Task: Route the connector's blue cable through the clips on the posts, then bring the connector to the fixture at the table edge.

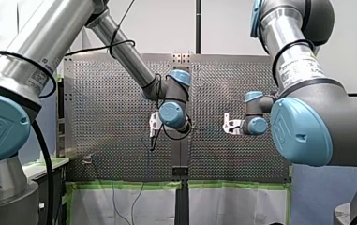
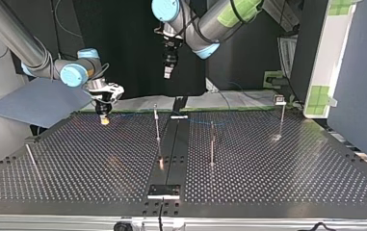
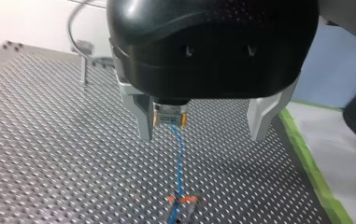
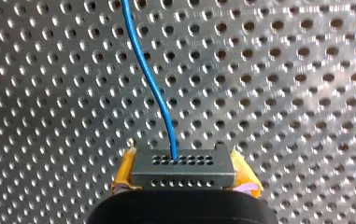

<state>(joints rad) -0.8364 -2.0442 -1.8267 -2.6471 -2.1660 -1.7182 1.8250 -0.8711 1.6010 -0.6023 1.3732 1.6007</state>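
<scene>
My right gripper [image 4: 183,178] is shut on the dark grey connector [image 4: 182,164], its yellow pads [image 4: 125,173] pressing on both sides. The blue cable [image 4: 151,79] runs from the connector's face out over the perforated table. In the top view my right gripper [image 2: 104,115] hangs low over the table's far left part. My left gripper [image 2: 168,72] hangs higher, above the far middle. Its metal fingers [image 3: 144,119] stand open and hold nothing. Ahead of them the connector [image 3: 169,120] shows, and the cable [image 3: 180,158] leads to an orange-marked clip [image 3: 182,199].
Thin posts stand on the table [image 2: 277,183]: one mid-table [image 2: 157,126], one to its right [image 2: 212,144], one far right [image 2: 282,115], one leaning at the left [image 2: 31,159]. A metal fixture plate [image 2: 163,191] sits at the near edge. Green tape [image 3: 309,163] lines one table edge.
</scene>
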